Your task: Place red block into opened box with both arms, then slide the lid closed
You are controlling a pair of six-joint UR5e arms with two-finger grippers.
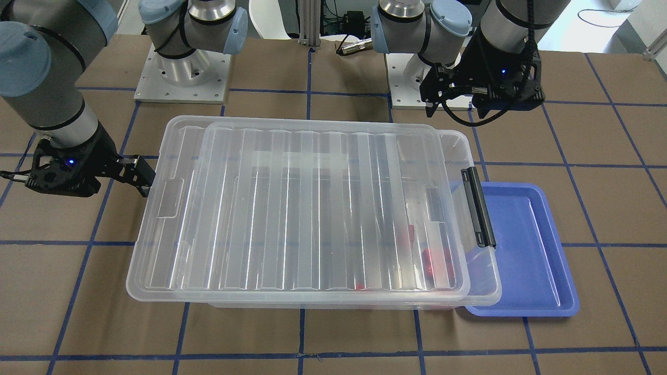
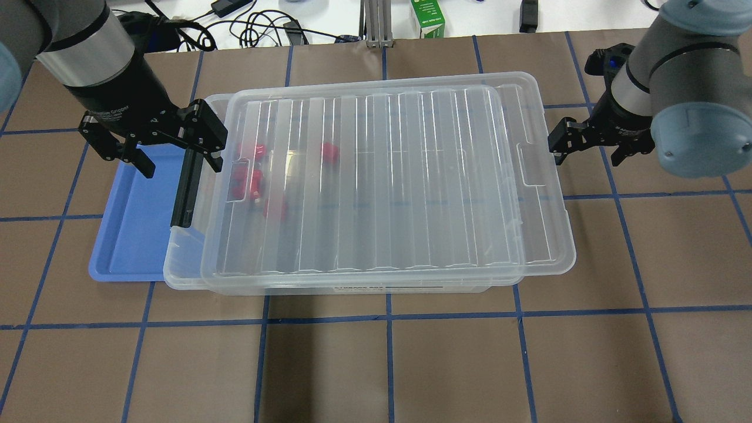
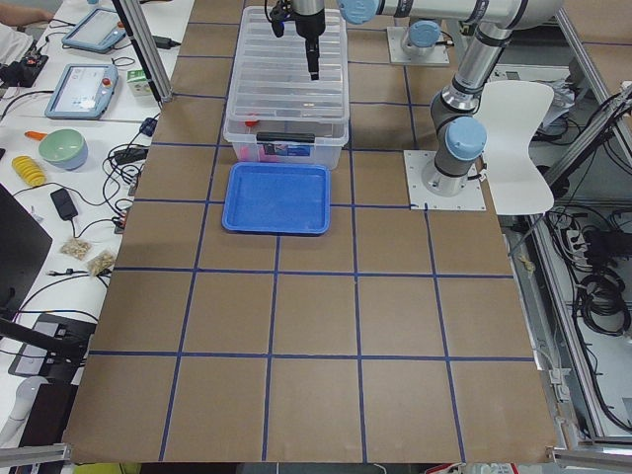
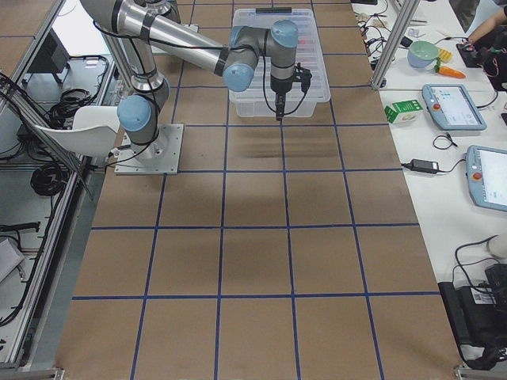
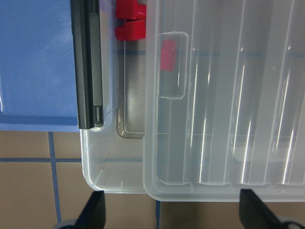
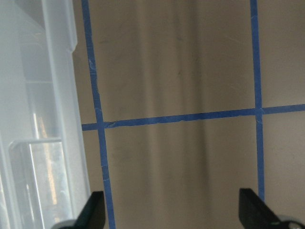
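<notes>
The clear box [image 2: 176,275] lies across the table with its black clip bar [image 2: 187,185] at my left end. The ribbed lid [image 2: 376,176] rests on top, shifted toward my right, leaving a narrow open strip [image 5: 131,109] by the clip. Several red blocks [image 2: 244,182] [image 5: 129,31] lie inside near that end, dimly visible through the lid [image 1: 432,260]. My left gripper [image 2: 176,161] hangs open above the clip end, holding nothing. My right gripper [image 2: 587,154] is open just off the lid's right edge, over bare table [image 6: 174,214].
A shallow blue tray [image 2: 132,223] sits partly under the box's clip end. Brown table paper with blue grid tape surrounds the box. Cables, a green carton [image 2: 427,17] and a metal post stand along the far edge.
</notes>
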